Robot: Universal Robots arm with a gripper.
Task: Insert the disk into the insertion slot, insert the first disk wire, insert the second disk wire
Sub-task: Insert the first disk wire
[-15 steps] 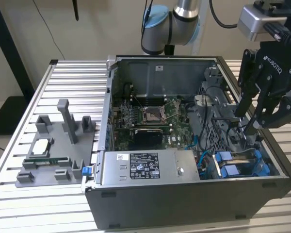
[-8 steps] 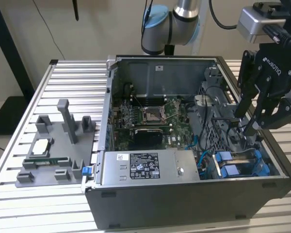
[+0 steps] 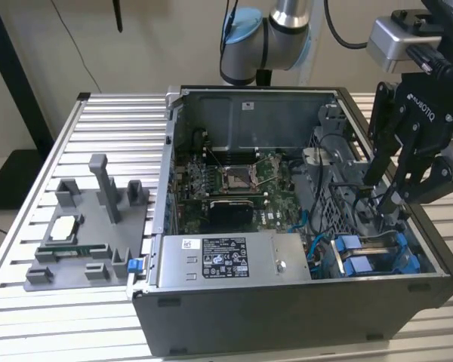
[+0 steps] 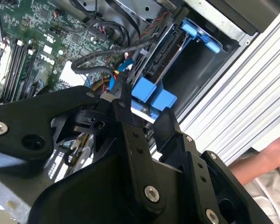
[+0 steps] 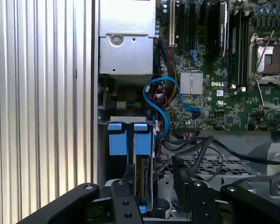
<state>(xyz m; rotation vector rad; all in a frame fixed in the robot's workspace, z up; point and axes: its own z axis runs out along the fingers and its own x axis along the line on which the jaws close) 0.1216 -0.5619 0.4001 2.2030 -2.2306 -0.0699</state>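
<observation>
With the open end effector (image 5: 153, 164) straddling the disk (image 5: 143, 179), seated on edge in the drive cage (image 5: 214, 164) at four o'clock of the case (image 3: 287, 317) in the exterior view, its fingers could snag the black cables (image 5: 196, 145) crowding alongside.

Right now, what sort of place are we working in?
Probably a robotics lab bench, not an office: an opened PC case lies on a slotted aluminium table, with a grey fixture tray of parts beside it and the arm reaching over it.
</observation>
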